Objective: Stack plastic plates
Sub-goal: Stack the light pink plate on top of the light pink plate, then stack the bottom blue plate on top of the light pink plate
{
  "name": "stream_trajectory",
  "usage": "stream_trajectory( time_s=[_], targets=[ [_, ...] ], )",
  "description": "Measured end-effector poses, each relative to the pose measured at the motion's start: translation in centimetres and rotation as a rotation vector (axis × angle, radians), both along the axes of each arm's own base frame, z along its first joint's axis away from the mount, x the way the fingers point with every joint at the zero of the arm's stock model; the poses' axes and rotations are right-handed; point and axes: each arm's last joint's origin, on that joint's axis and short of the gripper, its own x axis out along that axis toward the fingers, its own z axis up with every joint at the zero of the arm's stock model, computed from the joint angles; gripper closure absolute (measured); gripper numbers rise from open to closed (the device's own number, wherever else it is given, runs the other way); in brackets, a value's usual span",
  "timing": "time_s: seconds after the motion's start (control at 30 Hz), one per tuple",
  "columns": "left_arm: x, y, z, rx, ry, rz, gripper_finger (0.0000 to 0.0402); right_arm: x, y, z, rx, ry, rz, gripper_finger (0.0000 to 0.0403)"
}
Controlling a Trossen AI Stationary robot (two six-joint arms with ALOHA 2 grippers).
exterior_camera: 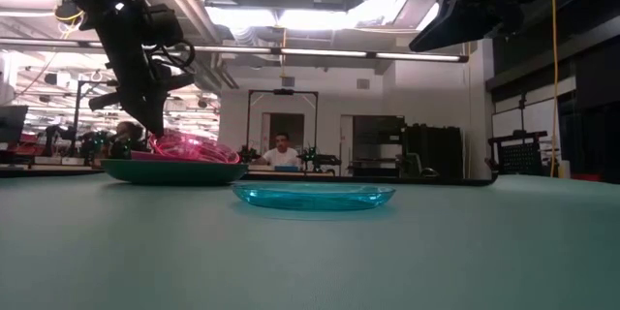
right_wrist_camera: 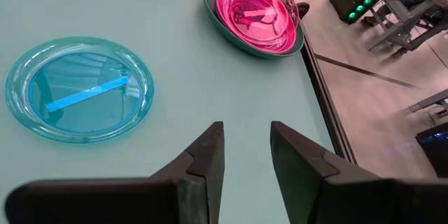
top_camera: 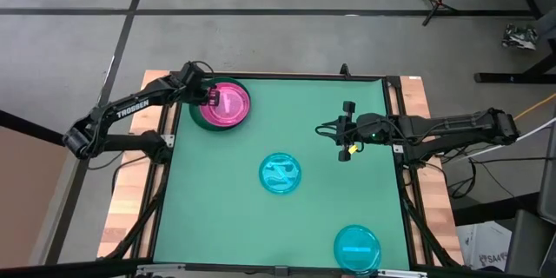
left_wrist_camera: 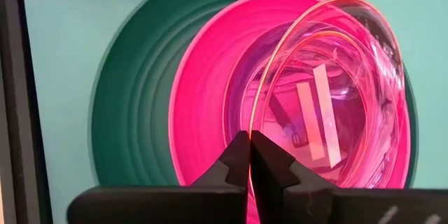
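Where the green bench reaches the upper left of the high view: left hand, fingers pressed together, clamped on the thin rim of a small see-through pink plate. Holds that plate tilted, one edge up off the stack. Right under it, the solid pink plate, lying inside the big dark green plate. Same stack at the left of the low view, flat on the bench, with the dark arm coming down onto it from above.

Near the middle of the high view, flat and alone: one cyan plate. At the lower right, close to the bench edge: a second cyan plate.

At the right side of the high view, up over the bench and well apart from every plate: right hand, fingers apart, nothing between them.

Far back in the middle of the low view: a person, sitting in the room behind the bench.
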Motion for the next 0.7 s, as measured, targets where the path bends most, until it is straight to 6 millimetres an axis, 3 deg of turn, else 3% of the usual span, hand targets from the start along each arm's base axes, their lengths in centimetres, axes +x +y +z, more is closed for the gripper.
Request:
stream_trajectory(
  time_s=[0.27,0.7],
  targets=[
    [0.0,0.0,0.0,0.001,0.002,-0.001,0.0397,0.0,0.0,0.0,0.0,0.0,0.0,0.0292],
    [-0.01,0.0,0.0,0.008,0.012,-0.019,0.0332,0.0,0.0,0.0,0.0,0.0,0.0,0.0292]
  ],
)
